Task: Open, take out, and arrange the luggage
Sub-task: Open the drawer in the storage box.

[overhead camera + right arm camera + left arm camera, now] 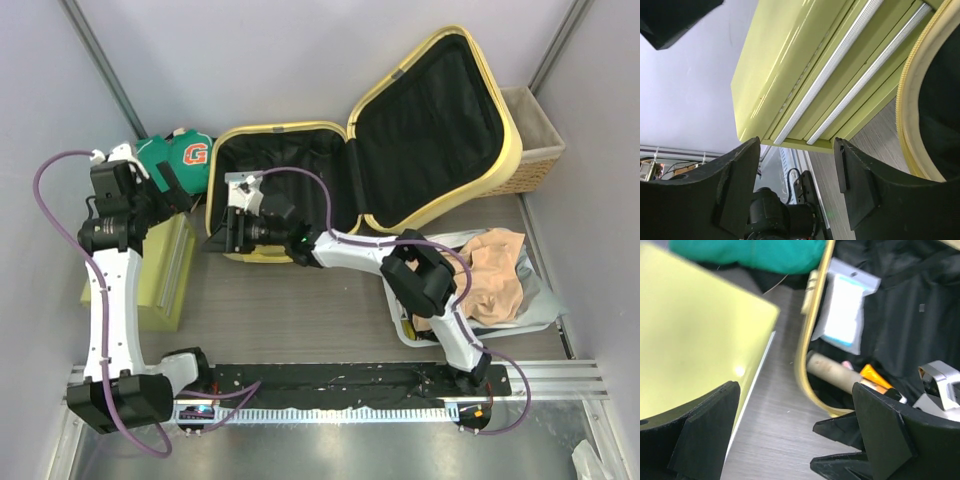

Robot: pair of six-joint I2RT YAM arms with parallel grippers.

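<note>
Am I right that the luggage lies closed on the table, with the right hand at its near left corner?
Not quite: the luggage lies open on the table, lid raised, as the top view shows. The right hand is at its near left corner.

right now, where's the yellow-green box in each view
top external: yellow-green box at the left, mid-height
left wrist: box fills the upper left
right wrist: box across the top centre, ridged side showing
shared landmark: the luggage rim, just right of the box in every view
</note>
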